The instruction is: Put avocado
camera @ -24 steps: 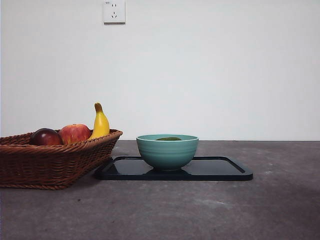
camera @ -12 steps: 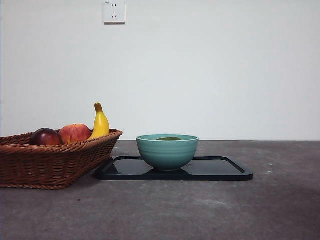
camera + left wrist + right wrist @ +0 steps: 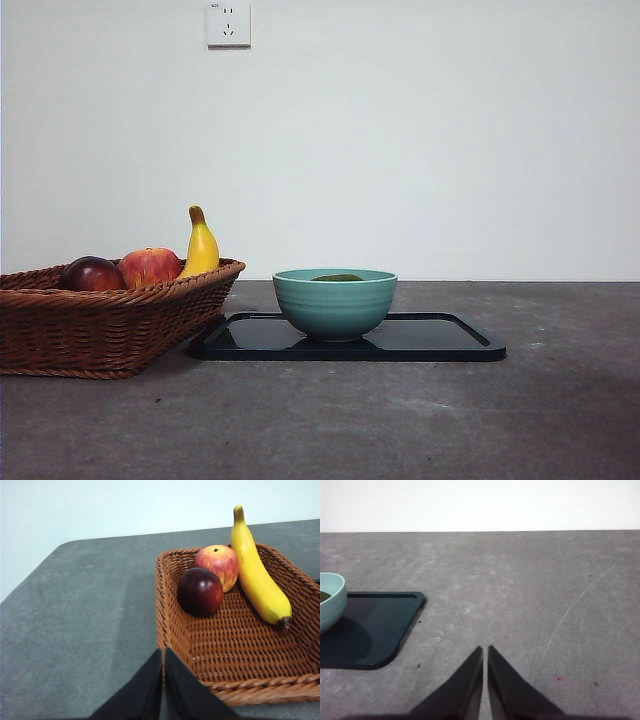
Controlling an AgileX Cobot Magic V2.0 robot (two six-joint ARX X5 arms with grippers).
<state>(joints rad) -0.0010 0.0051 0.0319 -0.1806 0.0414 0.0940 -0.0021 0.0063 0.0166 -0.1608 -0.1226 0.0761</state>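
Avocado [image 3: 337, 277] sits in bowl [image 3: 335, 303] at basket's [image 3: 100, 325] 3 o'clock; probably light, firm, matte, so pinch its widest middle; both left gripper [image 3: 163, 655] and right gripper [image 3: 485, 652] jaws pressed together, empty.

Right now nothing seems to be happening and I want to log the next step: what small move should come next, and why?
Probably none beyond keeping both arms back. The avocado already lies in the bowl on the tray. The left gripper is shut, empty, beside the basket; the right gripper is shut over bare table. The job looks done.
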